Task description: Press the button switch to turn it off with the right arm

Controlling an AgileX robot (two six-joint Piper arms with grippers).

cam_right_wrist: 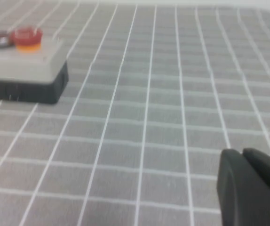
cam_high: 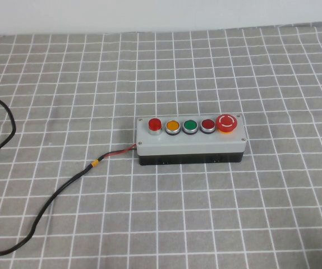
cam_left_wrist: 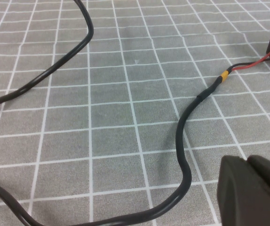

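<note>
I see the grey box near the middle of the table, on the grey cloth w/ white grid. It has a black base and five buttons in one row on top. The button switch is the first one at the robot's left end: small, bright red, on a silver collar. Next to it, going to the right: an orange button, a green button, a darker red flat button, then the big red mushroom button w/ yellow ring at the right end.

Only the dark tip of the left arm shows in the high view, at the near left corner, so nothing touches the button switch or is near it.

A black cable leaves the left end of the box. Close to the box it splits into red and black wires, w/ a small yellow band on it. The cable curves over the cloth toward the near left corner.

In the left wrist view, the left gripper is only a dark piece at the pic's corner, above the cloth, near a bend of the cable. It is closed.

In the right wrist view, the right gripper shows the same way, a dark piece at the corner, above bare cloth and well apart from the box. Only the box's mushroom-button end is in that view. The right gripper is closed too.
</note>
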